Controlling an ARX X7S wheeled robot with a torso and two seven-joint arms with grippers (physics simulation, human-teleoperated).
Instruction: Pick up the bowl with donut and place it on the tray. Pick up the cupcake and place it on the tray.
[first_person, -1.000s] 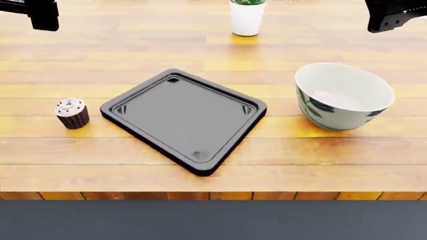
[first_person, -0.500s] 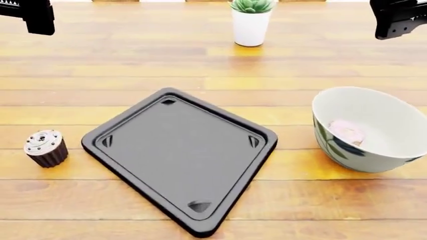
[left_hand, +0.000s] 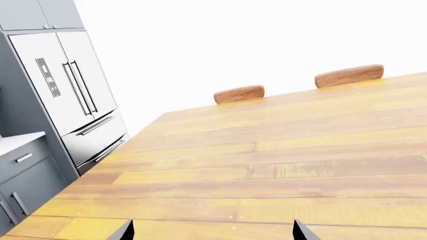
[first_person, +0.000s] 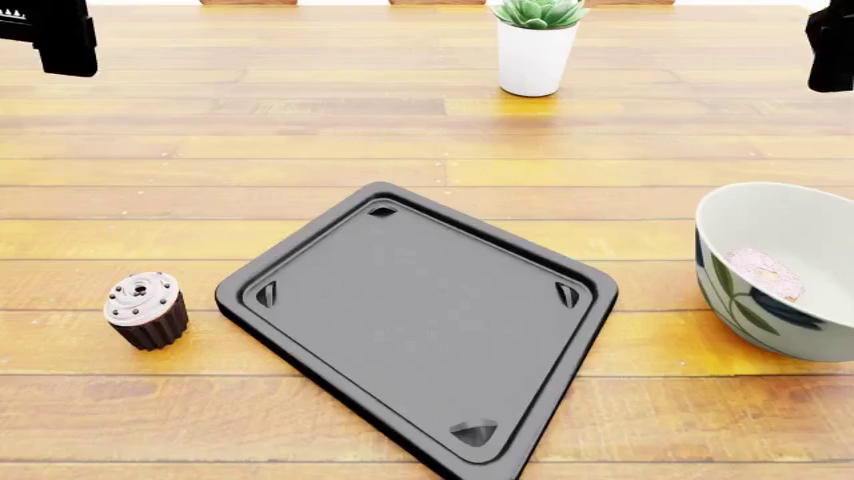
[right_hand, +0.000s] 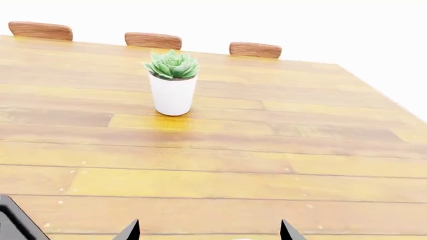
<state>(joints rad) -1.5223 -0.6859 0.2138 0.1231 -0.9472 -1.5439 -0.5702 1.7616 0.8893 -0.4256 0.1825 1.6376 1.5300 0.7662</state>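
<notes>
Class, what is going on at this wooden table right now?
Nothing is being handled yet. Both arms hang raised over the far part of the table, holding nothing. The black tray lies bare in the middle. The cupcake stands to its left. The bowl, with the pink donut inside, sits to its right. Neither is on the tray.

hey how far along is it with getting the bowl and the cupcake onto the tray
Nothing looks done yet. The tray holds nothing. The bowl, with the donut inside, sits on the table to the tray's right, and the cupcake stands to its left. Nothing is in hand: both arms hang high near the far corners of the head view, away from everything. Both placements remain.
</notes>
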